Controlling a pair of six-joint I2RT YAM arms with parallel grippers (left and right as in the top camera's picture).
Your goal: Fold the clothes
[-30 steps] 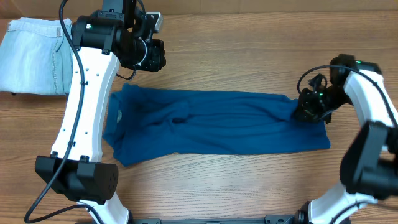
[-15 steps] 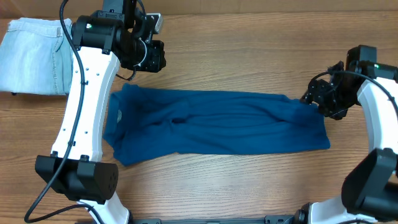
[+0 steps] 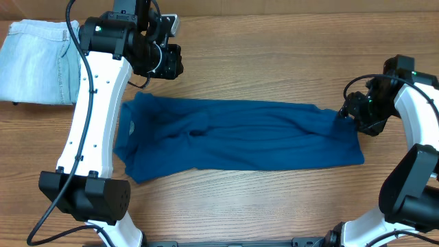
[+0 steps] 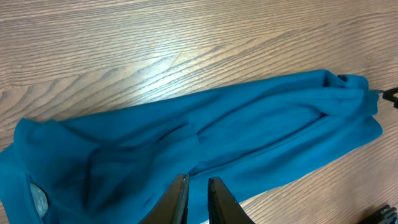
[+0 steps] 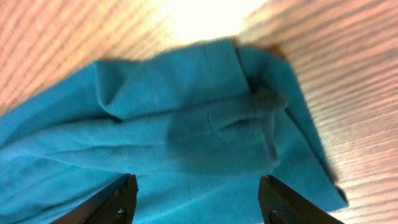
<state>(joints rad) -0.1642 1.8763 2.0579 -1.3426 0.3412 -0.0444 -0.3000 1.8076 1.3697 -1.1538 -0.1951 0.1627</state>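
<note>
The clothes, a deep teal-blue shirt (image 3: 240, 137), lie in a long crumpled band across the middle of the table, collar end at the left. In the left wrist view the shirt (image 4: 217, 137) stretches from bottom left to upper right. My left gripper (image 3: 170, 65) hovers beyond the collar end, its jaws (image 4: 197, 186) nearly together with nothing between them. At the shirt's right end my right gripper (image 3: 353, 113) stands open just above the bunched fabric (image 5: 186, 124). Its fingers (image 5: 198, 183) are spread wide over the cloth and hold nothing.
Pale light-blue jeans (image 3: 34, 62) lie folded at the table's far left corner. Bare wooden tabletop (image 3: 274, 62) surrounds the shirt in front, behind and to the right.
My right gripper has opened above the shirt's right end and drawn back a little to the right. The left arm has not moved.
</note>
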